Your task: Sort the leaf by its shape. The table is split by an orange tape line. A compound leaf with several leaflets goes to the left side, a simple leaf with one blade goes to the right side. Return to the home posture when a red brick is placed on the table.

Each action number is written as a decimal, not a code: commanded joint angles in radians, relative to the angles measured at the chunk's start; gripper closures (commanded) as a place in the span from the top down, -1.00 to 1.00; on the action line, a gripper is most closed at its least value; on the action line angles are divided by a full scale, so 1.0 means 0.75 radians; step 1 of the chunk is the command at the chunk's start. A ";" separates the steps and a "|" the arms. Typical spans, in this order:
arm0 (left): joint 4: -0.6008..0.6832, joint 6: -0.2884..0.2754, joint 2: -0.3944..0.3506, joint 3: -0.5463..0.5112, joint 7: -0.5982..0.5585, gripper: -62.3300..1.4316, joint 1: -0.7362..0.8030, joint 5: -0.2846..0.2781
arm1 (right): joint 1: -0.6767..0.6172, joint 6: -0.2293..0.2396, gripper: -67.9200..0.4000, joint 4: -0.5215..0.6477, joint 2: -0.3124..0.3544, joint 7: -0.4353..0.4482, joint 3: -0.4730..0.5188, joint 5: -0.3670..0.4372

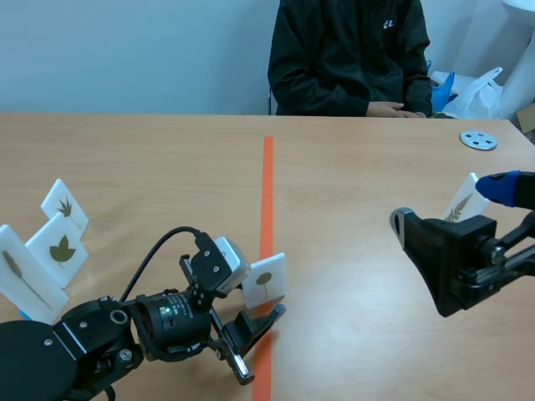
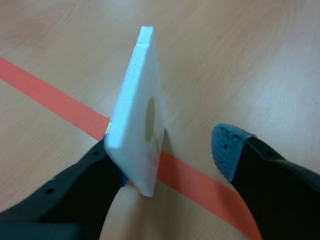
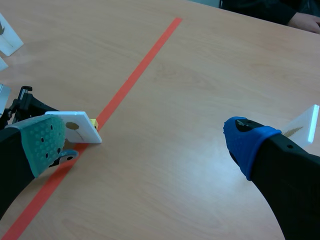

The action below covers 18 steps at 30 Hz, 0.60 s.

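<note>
1. The thick, flat white leaf card [image 2: 137, 115], printed with one small single-bladed leaf, stands on edge at the orange tape line [image 2: 50, 95].
2. The left gripper [image 2: 167, 150] is released: one finger touches the card, while the blue dotted pad [image 2: 227, 150] stands apart.
3. The right gripper [image 3: 145, 145] hangs spread wide over the smooth wooden table [image 3: 200, 75].

Matt white foam card [image 2: 135, 132] on smooth pale wood-look table [image 1: 351, 192]

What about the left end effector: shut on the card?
No, the card stands by one finger, with a clear gap to the other pad.
</note>
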 commanded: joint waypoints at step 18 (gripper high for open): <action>0.137 -0.003 -0.009 -0.018 -0.015 -0.78 0.038 -0.060 | 0.019 -0.004 1.00 0.010 0.011 0.024 0.011 0.004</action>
